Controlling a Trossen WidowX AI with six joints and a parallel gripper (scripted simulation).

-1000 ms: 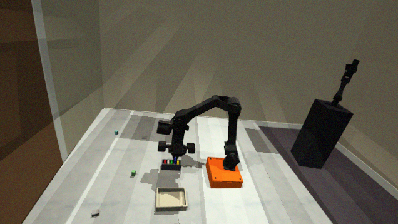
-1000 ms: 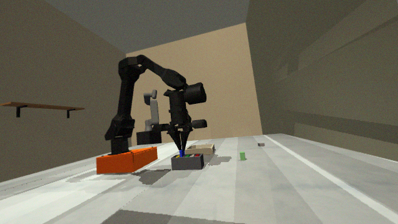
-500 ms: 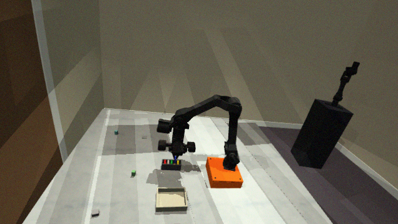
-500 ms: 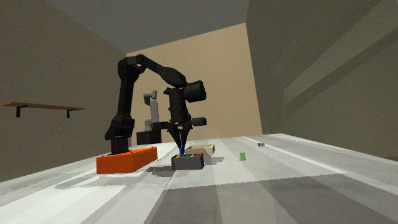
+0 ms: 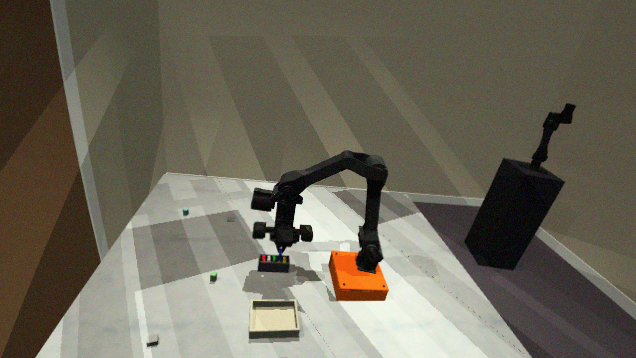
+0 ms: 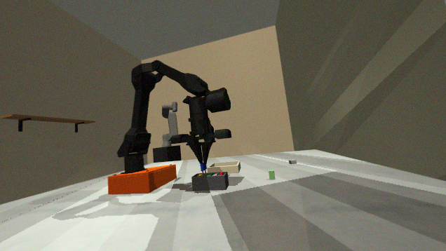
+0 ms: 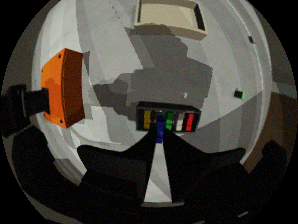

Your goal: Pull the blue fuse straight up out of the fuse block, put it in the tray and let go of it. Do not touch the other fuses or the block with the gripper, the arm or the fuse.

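End effector is pointing straight down with its fingers clamped on the blue fuse, which hangs upright just above the fuse block. In the exterior view the fuse looks about clear of the block's top, though I can't tell for sure that its lower end is fully out of the slot. The other fuses sit in their row right beside it: yellow on one side, green and red on the other.

The thing that matters now is where the tray is. From the top view it sits on the surface well apart from the block, on the side away from the back wall. So I'd say go up more first, keeping the fuse's long axis vertical, then carry it sideways to the tray.
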